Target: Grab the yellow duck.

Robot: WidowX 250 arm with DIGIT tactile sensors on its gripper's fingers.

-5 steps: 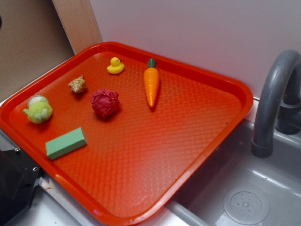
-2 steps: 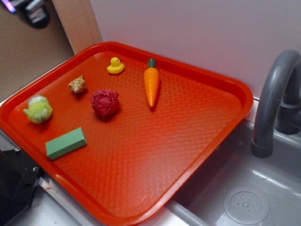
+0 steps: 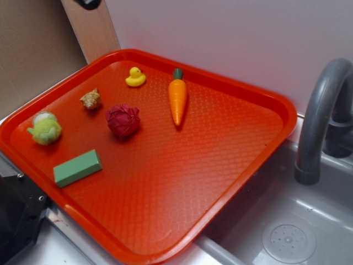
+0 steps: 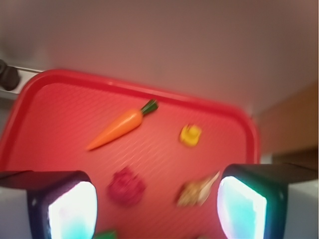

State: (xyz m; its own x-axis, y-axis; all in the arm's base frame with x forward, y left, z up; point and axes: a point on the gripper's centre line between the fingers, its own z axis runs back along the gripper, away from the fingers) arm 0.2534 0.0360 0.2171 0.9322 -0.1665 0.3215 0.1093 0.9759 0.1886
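Note:
The yellow duck (image 3: pixel 135 77) sits at the far end of the red tray (image 3: pixel 237 165), just left of the carrot's green top. In the blurred wrist view the duck (image 4: pixel 190 135) lies well ahead of my gripper (image 4: pixel 158 206) and slightly to the right. The jaws stand wide open, nothing between the two glowing pads (image 4: pixel 75 209). The gripper hangs high above the tray, over the red ball and the shell. In the exterior view only a dark bit of the arm (image 3: pixel 88 3) shows at the top edge.
Also on the tray: an orange carrot (image 3: pixel 177 99), a crumpled red ball (image 3: pixel 123 121), a tan shell (image 3: pixel 91 99), a fuzzy yellow-green plush ball (image 3: pixel 44 128) and a green block (image 3: pixel 78 168). A grey sink (image 3: pixel 287 232) with a faucet (image 3: pixel 320 116) lies to the right, a white wall behind.
The arm's dark end has moved rightward along the top edge of the exterior view. Nothing on the tray has shifted.

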